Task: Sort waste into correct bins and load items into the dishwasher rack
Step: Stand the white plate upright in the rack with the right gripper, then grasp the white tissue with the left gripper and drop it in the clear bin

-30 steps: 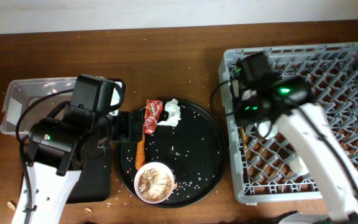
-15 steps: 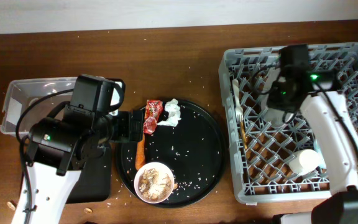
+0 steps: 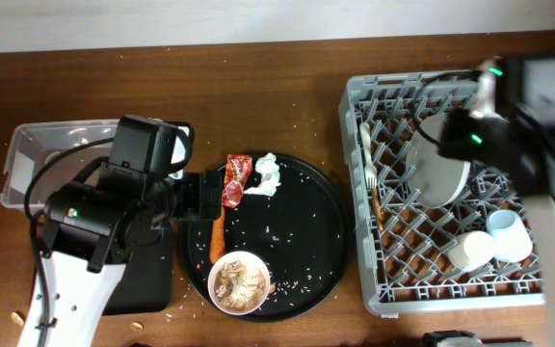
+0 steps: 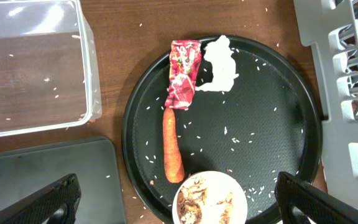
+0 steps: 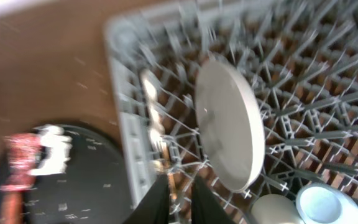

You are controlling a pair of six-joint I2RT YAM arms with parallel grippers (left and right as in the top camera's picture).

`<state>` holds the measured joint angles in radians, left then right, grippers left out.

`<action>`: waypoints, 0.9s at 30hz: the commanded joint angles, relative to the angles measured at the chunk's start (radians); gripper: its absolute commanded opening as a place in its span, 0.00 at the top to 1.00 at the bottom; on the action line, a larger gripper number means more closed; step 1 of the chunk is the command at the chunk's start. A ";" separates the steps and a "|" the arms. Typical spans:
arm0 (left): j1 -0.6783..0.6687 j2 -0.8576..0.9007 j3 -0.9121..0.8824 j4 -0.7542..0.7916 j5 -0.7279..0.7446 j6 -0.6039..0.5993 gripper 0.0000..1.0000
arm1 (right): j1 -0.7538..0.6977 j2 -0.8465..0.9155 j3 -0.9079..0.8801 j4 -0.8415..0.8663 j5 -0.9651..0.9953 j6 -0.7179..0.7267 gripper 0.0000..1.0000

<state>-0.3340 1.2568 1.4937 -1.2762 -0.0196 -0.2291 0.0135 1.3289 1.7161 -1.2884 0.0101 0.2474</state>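
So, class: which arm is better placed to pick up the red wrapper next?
Left. Its gripper hangs open beside the wrapper on the round tray; the right gripper is over the rack.

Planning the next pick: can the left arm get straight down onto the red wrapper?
Probably yes. The left gripper is open high above the round tray, and the red wrapper lies uncovered, only touching the carrot stick and tissue at its edges.

Light is even and soft with faint shadows; my right wrist view is smeared by motion blur, my right arm (image 3: 533,116) blurs overhead, my left wrist view stays sharp.
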 commanded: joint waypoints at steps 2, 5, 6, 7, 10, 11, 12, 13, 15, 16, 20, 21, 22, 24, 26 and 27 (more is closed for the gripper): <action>0.003 -0.002 0.014 -0.001 -0.011 -0.010 0.01 | -0.002 -0.304 0.045 -0.050 -0.052 -0.035 0.76; 0.003 -0.002 0.014 -0.001 -0.011 -0.010 0.01 | -0.002 -0.468 0.045 -0.108 -0.052 -0.076 0.67; 0.003 -0.002 0.014 -0.001 -0.011 -0.010 0.01 | -0.002 -0.513 0.045 -0.135 -0.052 -0.076 0.52; 0.003 -0.002 0.014 -0.001 -0.011 -0.010 0.01 | -0.002 -0.535 0.045 -0.149 -0.051 -0.076 0.39; 0.003 -0.002 0.014 0.000 -0.010 -0.010 0.01 | -0.002 -0.592 0.045 -0.164 -0.051 -0.076 0.01; 0.003 -0.002 0.014 0.005 -0.004 -0.010 0.01 | -0.002 -0.601 0.045 -0.167 -0.052 -0.076 0.01; 0.003 -0.002 0.014 0.006 0.005 -0.010 0.01 | -0.002 -0.604 0.045 -0.172 -0.052 -0.076 0.01; 0.003 -0.002 0.014 0.005 0.005 -0.010 0.01 | -0.002 -0.605 0.045 -0.175 -0.052 -0.076 0.01; 0.003 -0.002 0.014 0.015 0.005 -0.010 0.01 | -0.002 -0.603 0.044 -0.175 -0.052 -0.076 0.01; 0.003 -0.002 0.014 0.026 0.019 -0.010 0.01 | -0.002 -0.603 0.044 -0.175 -0.052 -0.076 0.01; -0.002 0.007 0.014 0.035 0.129 -0.010 0.01 | -0.002 -0.603 0.044 -0.175 -0.052 -0.076 0.01; -0.012 0.017 0.014 0.034 0.129 -0.010 0.01 | -0.002 -0.603 0.044 -0.175 -0.052 -0.076 0.01; -0.036 0.036 0.013 0.035 0.124 -0.009 0.01 | -0.002 -0.603 0.044 -0.175 -0.052 -0.076 0.01; -0.095 0.096 0.012 0.045 0.059 -0.010 0.01 | -0.002 -0.603 0.044 -0.175 -0.052 -0.076 0.01; -0.158 0.194 0.013 0.074 -0.021 -0.010 0.02 | -0.002 -0.603 0.044 -0.175 -0.052 -0.076 0.01; -0.183 0.246 0.013 0.100 -0.030 -0.009 0.04 | -0.002 -0.603 0.044 -0.175 -0.052 -0.076 0.01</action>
<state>-0.4500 1.3716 1.4960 -1.2209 0.0307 -0.2295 0.0135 0.7315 1.7641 -1.4628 -0.0360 0.1795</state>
